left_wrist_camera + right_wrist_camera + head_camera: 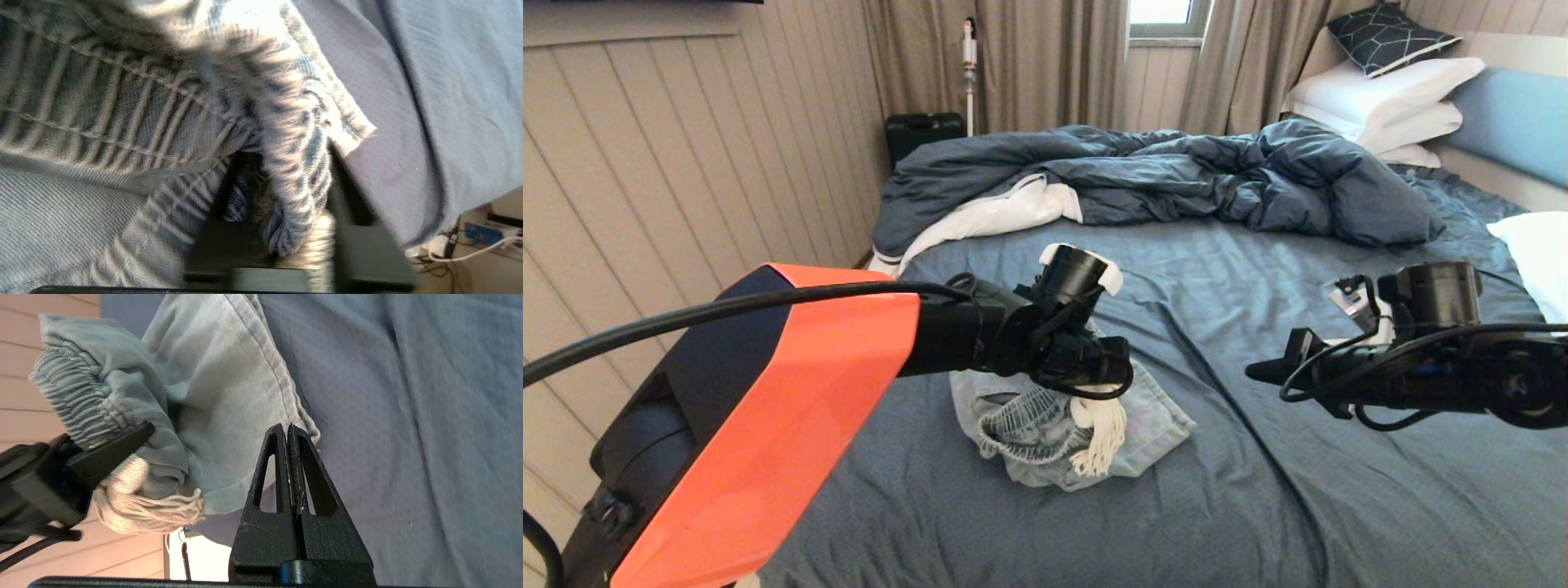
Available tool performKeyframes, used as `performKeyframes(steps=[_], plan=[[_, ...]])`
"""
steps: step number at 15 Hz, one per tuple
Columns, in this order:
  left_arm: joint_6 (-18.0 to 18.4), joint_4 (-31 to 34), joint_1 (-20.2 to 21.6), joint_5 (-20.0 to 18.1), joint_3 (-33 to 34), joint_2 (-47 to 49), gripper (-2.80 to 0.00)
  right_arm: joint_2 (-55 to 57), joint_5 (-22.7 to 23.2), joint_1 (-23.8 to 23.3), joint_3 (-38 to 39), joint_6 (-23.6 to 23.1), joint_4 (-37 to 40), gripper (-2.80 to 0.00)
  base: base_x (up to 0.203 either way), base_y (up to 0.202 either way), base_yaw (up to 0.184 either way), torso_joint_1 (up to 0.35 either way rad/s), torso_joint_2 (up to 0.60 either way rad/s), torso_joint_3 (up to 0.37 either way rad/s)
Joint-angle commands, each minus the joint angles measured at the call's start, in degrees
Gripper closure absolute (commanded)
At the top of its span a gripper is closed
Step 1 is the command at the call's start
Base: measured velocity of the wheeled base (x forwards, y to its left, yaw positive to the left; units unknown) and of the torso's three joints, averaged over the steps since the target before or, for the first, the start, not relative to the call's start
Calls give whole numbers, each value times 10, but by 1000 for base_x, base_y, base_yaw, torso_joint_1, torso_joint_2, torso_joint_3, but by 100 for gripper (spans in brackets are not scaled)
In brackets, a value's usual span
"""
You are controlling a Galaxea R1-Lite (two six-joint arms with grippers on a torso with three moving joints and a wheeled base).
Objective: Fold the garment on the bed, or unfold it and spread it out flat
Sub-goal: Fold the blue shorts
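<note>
Head view, near to far. Left arm, orange-shelled, reaches in from the near left corner of the bed (1258, 506); left gripper (1094, 384) sits directly on top of the garment (1152, 425). The garment, pale denim shorts, lies in a crumpled heap on the slate-blue sheet, toward the near left part of the mattress and well in from both edges. Left wrist view: gathered waistband (94, 114) fills most of the frame, and a fold of it runs down between the two dark fingers (359, 228); fingers stand slightly apart with cloth and drawstring between them, and whether they press the cloth I cannot tell. White tasselled drawstring (1098, 433) hangs just below the left gripper, draped over the front of the heap. Right gripper (1270, 371) hovers above bare sheet to the right of the garment, clear of it, not touching; right wrist view shows its two fingertips (282, 457) pressed together, nothing between them, with the hem of the shorts just beyond. Farther back: rumpled dark blue duvet (1176, 180) bunched across the far half of the bed, white lining turned out at its left end. White pillows (1388, 106) stacked at the far right corner against the light blue headboard (1511, 131), a dark patterned cushion (1388, 34) on top. One more white pillow (1535, 253) at the right edge. No readable writing or labels anywhere.
</note>
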Motion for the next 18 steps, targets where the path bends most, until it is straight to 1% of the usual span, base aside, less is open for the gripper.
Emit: performKeyframes(steps=[1, 4, 7, 9, 13, 14, 15, 17, 18], plan=[[-3, 1, -2, 9, 1, 5, -280, 7, 1, 0, 3, 2, -14, 0, 0, 0, 0, 0, 0, 0], [-4, 0, -8, 12, 1, -9, -280, 9, 1, 1, 5, 3, -20, 0, 0, 0, 0, 0, 0, 0], [-3, 0, -23, 13, 1, -31, -280, 9, 2, 1, 6, 2, -20, 0, 0, 0, 0, 0, 0, 0], [-4, 3, -41, 14, 1, -56, -280, 9, 2, 1, 7, 1, -20, 0, 0, 0, 0, 0, 0, 0], [-13, 23, -46, 17, 11, -118, -280, 9, 2, 2, 10, 0, -20, 0, 0, 0, 0, 0, 0, 0], [-20, 36, -45, 21, 31, -142, -280, 8, 2, 1, 11, 0, -20, 0, 0, 0, 0, 0, 0, 0], [-24, 44, -43, 26, 68, -163, -280, 7, 3, 1, 11, 0, -20, 0, 0, 0, 0, 0, 0, 0], [-27, 40, -36, 30, 176, -213, -280, 4, 3, 1, 11, 1, -20, 0, 0, 0, 0, 0, 0, 0], [-27, 26, -31, 31, 236, -237, 0, 3, 3, 2, 11, 1, -20, 0, 0, 0, 0, 0, 0, 0]])
